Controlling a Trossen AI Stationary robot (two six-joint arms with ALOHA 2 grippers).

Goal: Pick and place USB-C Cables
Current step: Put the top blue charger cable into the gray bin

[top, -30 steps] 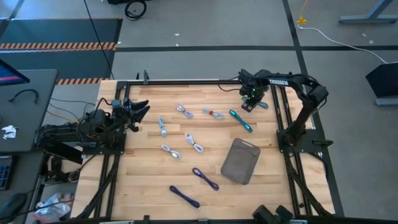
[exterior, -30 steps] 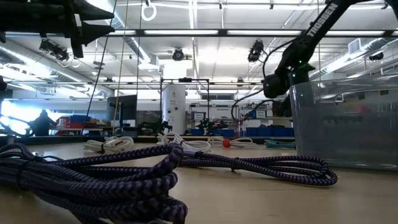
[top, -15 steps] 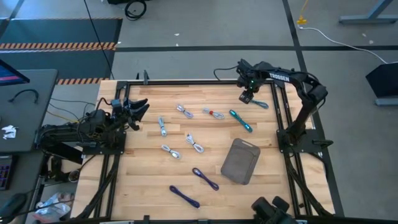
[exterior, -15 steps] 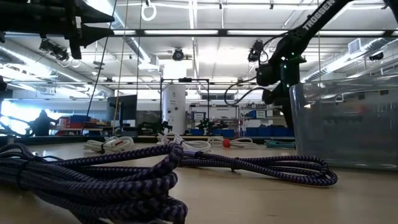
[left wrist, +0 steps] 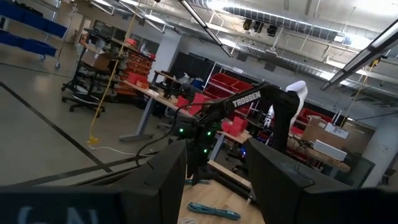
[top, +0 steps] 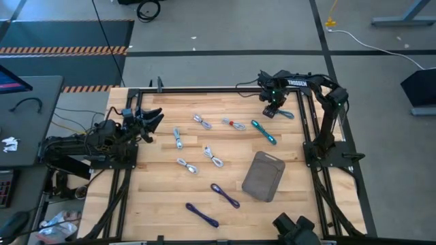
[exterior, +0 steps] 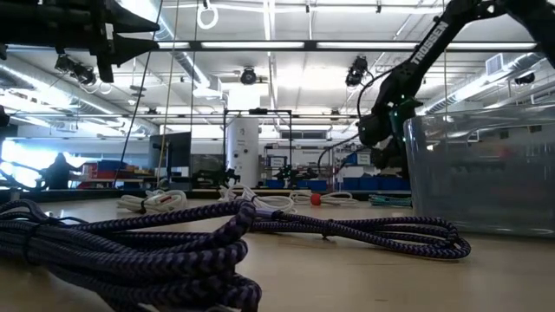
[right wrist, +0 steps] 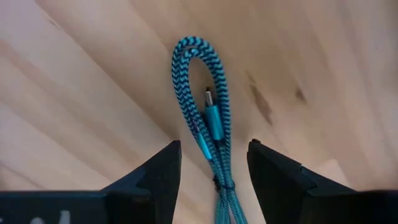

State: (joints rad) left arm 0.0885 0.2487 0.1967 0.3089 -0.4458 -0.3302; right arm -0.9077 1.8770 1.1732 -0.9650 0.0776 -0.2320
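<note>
Several small cable bundles lie flat on the wooden table. A teal one (top: 285,113) lies at the far right. Left of it lie another teal one (top: 264,131) and a white one with a red tip (top: 234,124). My right gripper (top: 271,109) is open just above the far-right teal cable. In the right wrist view its fingers (right wrist: 163,171) stand on either side of the cable's looped end (right wrist: 205,93) without touching it. My left gripper (top: 153,117) is open and empty at the table's left edge. It shows in its own wrist view (left wrist: 214,180).
The grey translucent tray (top: 263,176) lies right of centre. White cables (top: 201,122) (top: 213,157) (top: 186,165) and a pale teal one (top: 178,139) lie mid-table. Two dark purple cables (top: 225,195) (top: 202,215) lie near the front edge. A black frame rail (top: 305,122) runs close to the right gripper.
My right gripper has shifted a little toward the table's far-left over the far-right teal cable. It rose slightly, then came back down. More of the cable now shows beside it. The cable has stayed where it was.
</note>
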